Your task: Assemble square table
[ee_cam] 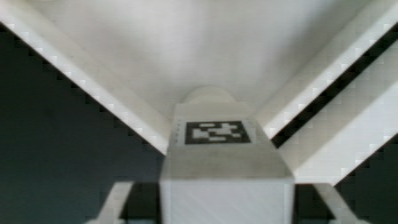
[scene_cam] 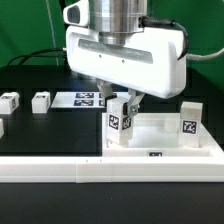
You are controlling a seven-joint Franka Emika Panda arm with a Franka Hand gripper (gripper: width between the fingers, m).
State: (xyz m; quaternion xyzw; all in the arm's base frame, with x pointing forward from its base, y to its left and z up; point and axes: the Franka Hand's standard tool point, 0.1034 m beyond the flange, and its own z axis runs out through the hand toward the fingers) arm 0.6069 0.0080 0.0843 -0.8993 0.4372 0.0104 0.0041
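The square table slab (scene_cam: 170,140) lies at the exterior view's lower right, with a tag on its front edge. One white tagged leg (scene_cam: 120,124) stands upright at the slab's left corner. My gripper (scene_cam: 121,103) is straight above this leg with a finger on each side. In the wrist view the leg (ee_cam: 217,150) sits between my fingers (ee_cam: 121,205), and the jaws are closed on it. A second leg (scene_cam: 189,118) stands at the slab's front right corner.
Three loose pieces (scene_cam: 10,101) (scene_cam: 40,101) lie on the black board at the exterior view's left. The marker board (scene_cam: 84,98) lies behind my gripper. A long white rail (scene_cam: 60,170) borders the board's front edge.
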